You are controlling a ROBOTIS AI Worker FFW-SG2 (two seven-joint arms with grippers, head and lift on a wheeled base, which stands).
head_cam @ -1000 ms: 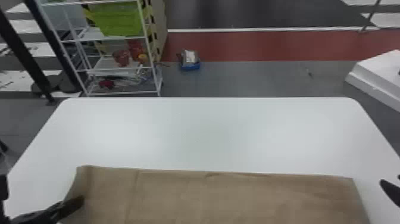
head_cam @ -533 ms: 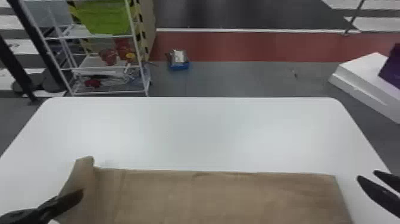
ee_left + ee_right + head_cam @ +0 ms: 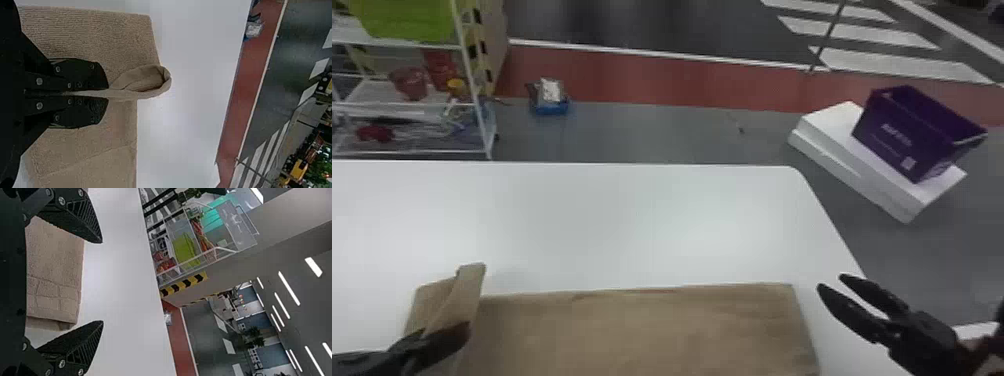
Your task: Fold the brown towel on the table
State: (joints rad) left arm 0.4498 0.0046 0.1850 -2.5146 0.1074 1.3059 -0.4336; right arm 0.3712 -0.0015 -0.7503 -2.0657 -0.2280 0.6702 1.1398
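The brown towel lies along the near part of the white table, its left portion raised into a fold. My left gripper pinches that fold at the towel's left side. In the left wrist view my left gripper is shut on the brown towel, a loop of cloth bulging past the fingertips. Off the towel's right edge, my right gripper is above the table with its fingers apart. The right wrist view has my right gripper wide apart, with the towel beyond it and nothing held.
Behind the white table stand a wire shelf at the back left and a small blue item on the floor. A purple basket rests on white boxes to the right.
The head view has swung toward the right. The towel's left part has been lifted and drawn inward by my left gripper. More of my right gripper has come into sight, its fingers apart.
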